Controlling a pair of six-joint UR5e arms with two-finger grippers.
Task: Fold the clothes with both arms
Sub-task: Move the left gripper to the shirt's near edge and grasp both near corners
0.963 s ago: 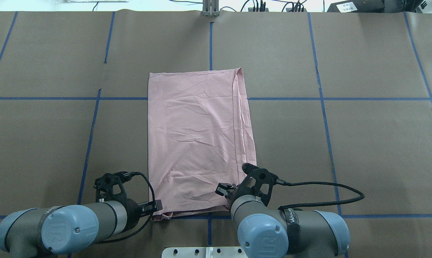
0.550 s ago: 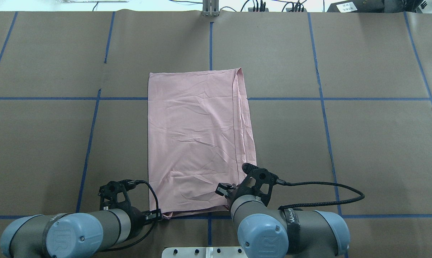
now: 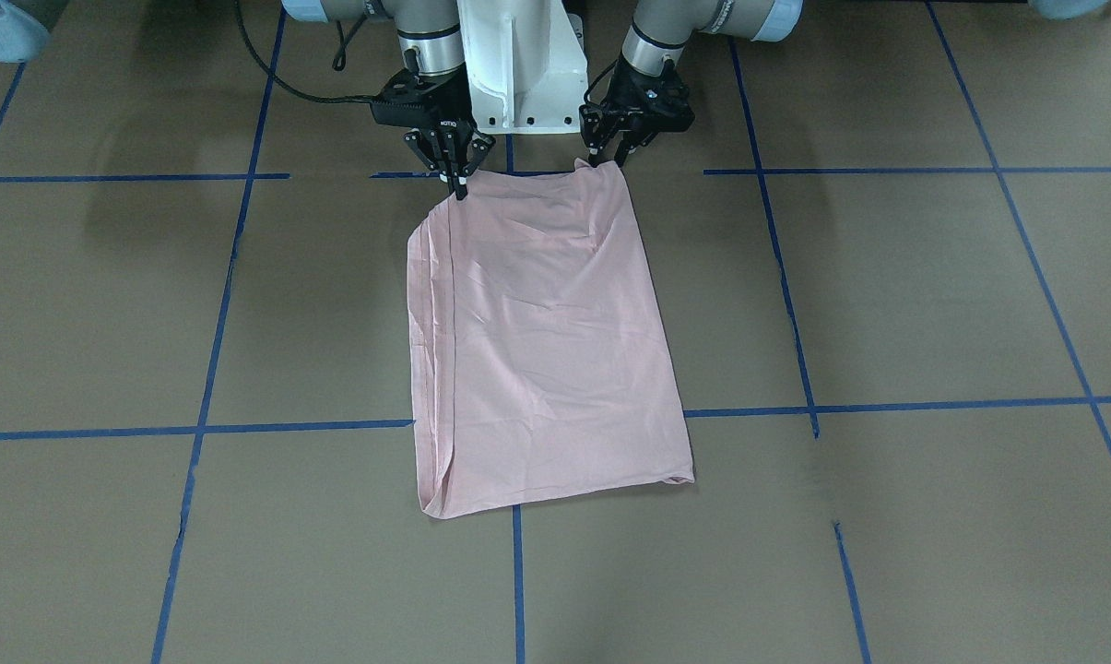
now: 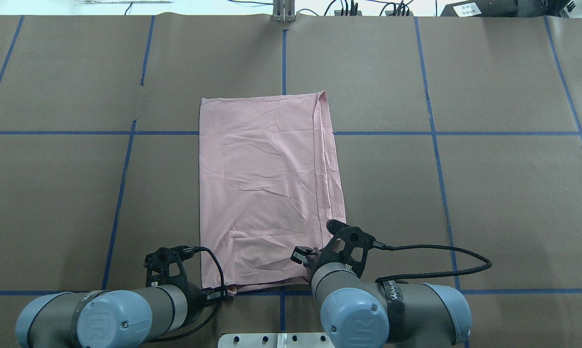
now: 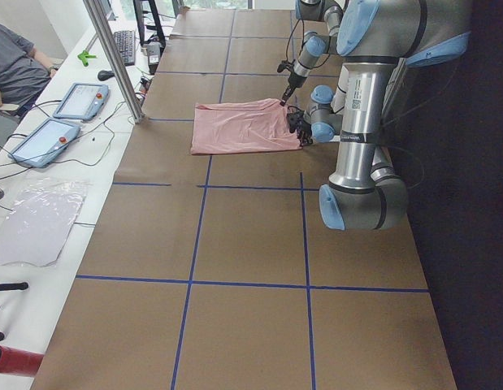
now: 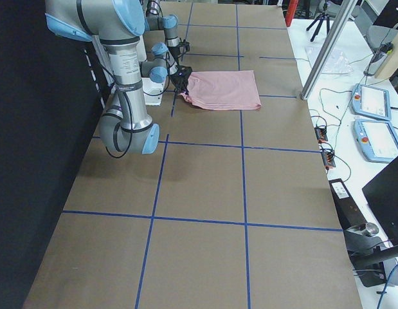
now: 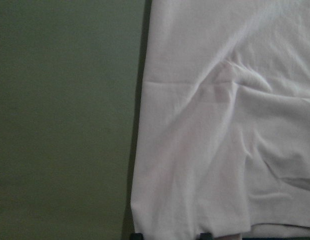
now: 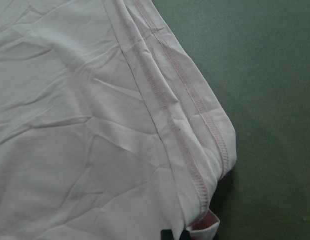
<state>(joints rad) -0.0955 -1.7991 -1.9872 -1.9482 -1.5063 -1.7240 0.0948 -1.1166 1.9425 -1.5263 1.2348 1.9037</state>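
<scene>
The pale pink T-shirt [image 4: 266,193] lies folded into a long rectangle on the brown table, plain side up [image 3: 546,350]. My right gripper [image 3: 460,187] is at the shirt's near right corner, shut on the hemmed edge [image 8: 205,225]. It is in sight in the overhead view. My left gripper [image 4: 218,293] reaches the near left corner [image 3: 608,160]. Its fingers stand apart, and the corner cloth [image 7: 170,220] lies between them, so it is open. The far end of the shirt rests flat.
Blue tape lines [image 4: 433,145] grid the brown paper cover. The white pedestal base [image 3: 509,55] stands between the arms. A cable [image 4: 440,251] loops beside the right wrist. Tablets [image 5: 60,122] and a seated person [image 5: 15,65] are beyond the far table edge.
My left arm swung right and back toward the robot, bringing its gripper onto the shirt's near left corner. The right arm and the shirt have not moved.
</scene>
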